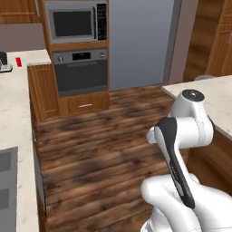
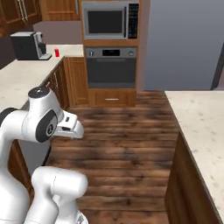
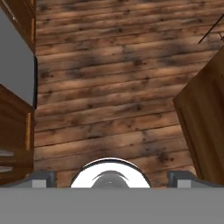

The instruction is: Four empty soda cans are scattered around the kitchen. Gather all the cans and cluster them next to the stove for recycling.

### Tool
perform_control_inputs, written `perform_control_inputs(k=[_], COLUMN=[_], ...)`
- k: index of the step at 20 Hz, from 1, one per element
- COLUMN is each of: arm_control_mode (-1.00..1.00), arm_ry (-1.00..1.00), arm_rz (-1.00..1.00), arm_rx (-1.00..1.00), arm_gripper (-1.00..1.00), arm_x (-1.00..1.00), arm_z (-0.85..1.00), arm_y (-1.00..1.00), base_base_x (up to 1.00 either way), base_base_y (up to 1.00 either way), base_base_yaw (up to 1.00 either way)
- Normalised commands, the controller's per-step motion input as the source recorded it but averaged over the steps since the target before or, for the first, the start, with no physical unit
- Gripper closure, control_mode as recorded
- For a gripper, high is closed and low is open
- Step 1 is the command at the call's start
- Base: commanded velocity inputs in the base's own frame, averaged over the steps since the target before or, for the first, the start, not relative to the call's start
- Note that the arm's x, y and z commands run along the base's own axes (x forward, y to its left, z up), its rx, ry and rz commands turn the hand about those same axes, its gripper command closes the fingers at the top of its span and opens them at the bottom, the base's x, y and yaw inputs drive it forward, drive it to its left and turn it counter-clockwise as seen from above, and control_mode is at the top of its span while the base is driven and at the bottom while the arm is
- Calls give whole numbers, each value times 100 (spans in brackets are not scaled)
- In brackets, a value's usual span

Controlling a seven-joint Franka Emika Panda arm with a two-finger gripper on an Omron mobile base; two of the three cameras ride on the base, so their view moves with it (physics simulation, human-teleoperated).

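Red soda can (image 2: pixel 57 53) beside coffee machine (image 2: pixel 29 45) on counter, fingers (image 3: pixel 112 179) wide apart, empty, over floor.

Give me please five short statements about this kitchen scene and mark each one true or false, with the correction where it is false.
1. A red soda can stands on the counter beside the coffee machine. True.
2. The gripper is shut on a soda can. False: its fingers stand wide apart with nothing between them, above the bare wooden floor.
3. The microwave sits above the built-in oven. True.
4. The soda can lies on the floor in front of the oven. False: it stands upright on the counter, to the left of the oven.
5. The oven door is hanging open. False: it is closed.
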Motion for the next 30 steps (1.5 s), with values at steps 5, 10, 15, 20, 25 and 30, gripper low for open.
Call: perform_control_inputs(k=[5,10,15,20,25,30], arm_control_mode=[100,100,100,100,100,100], arm_ry=[0,0,0,0,0,0], arm_rz=[0,0,0,0,0,0], arm_rx=[0,0,0,0,0,0], arm_gripper=[-100,-100,-100,-100,-100,-100], arm_x=[0,0,0,0,0,0], arm_z=[0,0,0,0,0,0], arm_y=[0,0,0,0,0,0], base_base_x=[100,100,100,100,100,100], base_base_y=[0,0,0,0,0,0], base_base_yaw=[-13,-8,-3,-1,-2,0])
